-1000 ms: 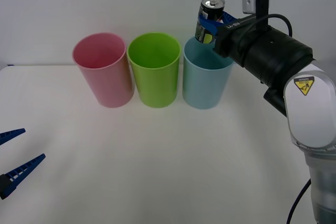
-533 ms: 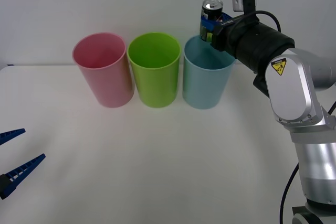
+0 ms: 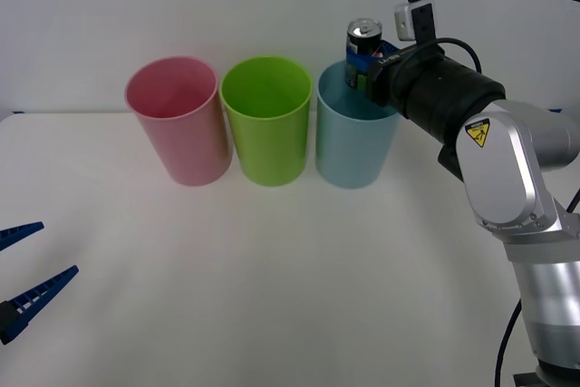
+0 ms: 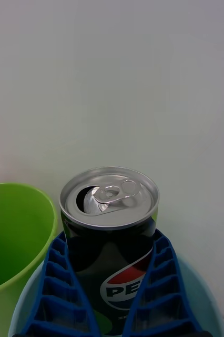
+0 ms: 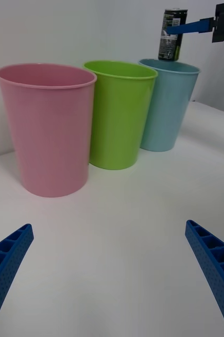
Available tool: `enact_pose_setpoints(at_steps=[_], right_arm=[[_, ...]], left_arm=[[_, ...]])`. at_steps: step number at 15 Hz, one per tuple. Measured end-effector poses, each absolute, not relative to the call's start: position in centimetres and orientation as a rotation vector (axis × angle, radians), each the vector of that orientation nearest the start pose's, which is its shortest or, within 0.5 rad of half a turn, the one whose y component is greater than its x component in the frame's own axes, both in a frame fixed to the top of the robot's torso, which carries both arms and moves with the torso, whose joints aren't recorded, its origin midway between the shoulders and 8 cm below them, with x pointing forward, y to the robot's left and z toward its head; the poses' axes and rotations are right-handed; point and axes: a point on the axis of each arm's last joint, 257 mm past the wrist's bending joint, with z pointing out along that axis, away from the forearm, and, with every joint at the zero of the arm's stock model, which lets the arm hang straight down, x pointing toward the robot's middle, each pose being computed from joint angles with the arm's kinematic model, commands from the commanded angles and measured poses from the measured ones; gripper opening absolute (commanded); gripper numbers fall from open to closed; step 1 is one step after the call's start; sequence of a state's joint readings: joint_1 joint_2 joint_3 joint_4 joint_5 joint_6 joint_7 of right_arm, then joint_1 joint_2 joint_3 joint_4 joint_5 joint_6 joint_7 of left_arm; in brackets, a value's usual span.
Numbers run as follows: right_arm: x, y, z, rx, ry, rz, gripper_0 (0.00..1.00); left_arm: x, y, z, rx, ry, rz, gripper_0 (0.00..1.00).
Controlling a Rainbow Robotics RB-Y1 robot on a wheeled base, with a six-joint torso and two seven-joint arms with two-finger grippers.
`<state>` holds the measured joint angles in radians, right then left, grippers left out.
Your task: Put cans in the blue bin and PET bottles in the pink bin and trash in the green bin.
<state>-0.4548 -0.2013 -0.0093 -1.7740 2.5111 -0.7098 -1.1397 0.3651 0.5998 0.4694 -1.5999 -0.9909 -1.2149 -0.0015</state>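
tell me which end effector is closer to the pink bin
Left. The left end effector hangs open low over the table's near left, in front of the pink bin. The right end effector holds the can over the blue bin, two bins away.

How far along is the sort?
Done: nothing confirmed in any bin. In hand: the right tool grips the can upright over the blue bin, not yet released. Left: dropping it. The left tool sits open, low at the table's near left. Pink bin and green bin stand untouched.
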Motion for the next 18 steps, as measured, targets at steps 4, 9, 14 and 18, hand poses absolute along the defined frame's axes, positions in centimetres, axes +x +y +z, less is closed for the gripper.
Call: enact_pose_setpoints(at_steps=[4, 9, 14, 18], right_arm=[[60.13, -11.21, -4.05, -0.468, 1.561, 0.234, 0.0], [60.16, -11.49, -4.44, -0.468, 1.575, 0.229, 0.0], [60.22, -11.73, -4.59, -0.475, 1.58, 0.213, 0.88], [60.21, -11.68, -4.59, -0.475, 1.58, 0.214, 1.0]], left_arm=[[33.84, 35.22, -19.45, 0.624, 1.601, -0.531, 1.0], [33.84, 35.22, -19.45, 0.624, 1.601, -0.531, 1.0], [33.84, 35.22, -19.45, 0.624, 1.601, -0.531, 1.0], [33.84, 35.22, -19.45, 0.624, 1.601, -0.531, 1.0]])
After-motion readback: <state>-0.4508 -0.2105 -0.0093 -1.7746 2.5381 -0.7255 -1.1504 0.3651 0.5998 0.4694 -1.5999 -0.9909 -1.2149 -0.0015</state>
